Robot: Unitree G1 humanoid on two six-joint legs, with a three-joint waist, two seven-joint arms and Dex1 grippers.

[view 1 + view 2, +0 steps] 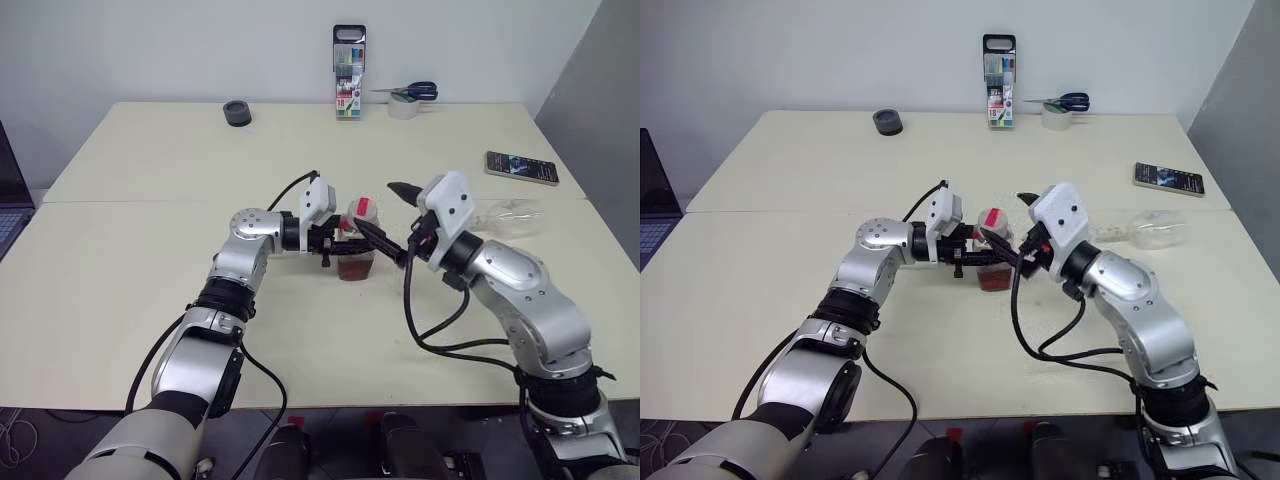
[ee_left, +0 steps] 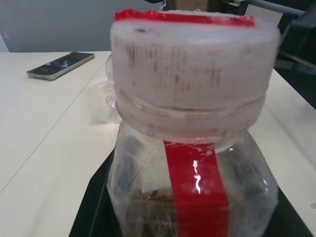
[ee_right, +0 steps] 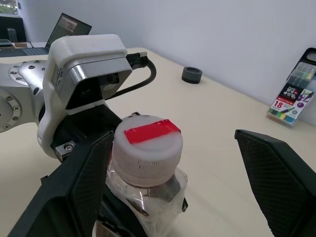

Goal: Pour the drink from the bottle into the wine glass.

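Note:
The bottle stands upright near the table's middle, with its pale cap on and a red strip across the top. The reddish-brown drink fills its lower part. My left gripper reaches in from the left and is shut on the bottle's body. From the right, my right gripper is open at cap height. One finger is close beside the cap and the other finger stands well off. The wine glass appears to lie on its side to the right.
A phone lies at the right, behind the glass. Along the far edge are a black tape roll, a pack of markers and scissors on a white tape roll. A laptop sits at the left edge.

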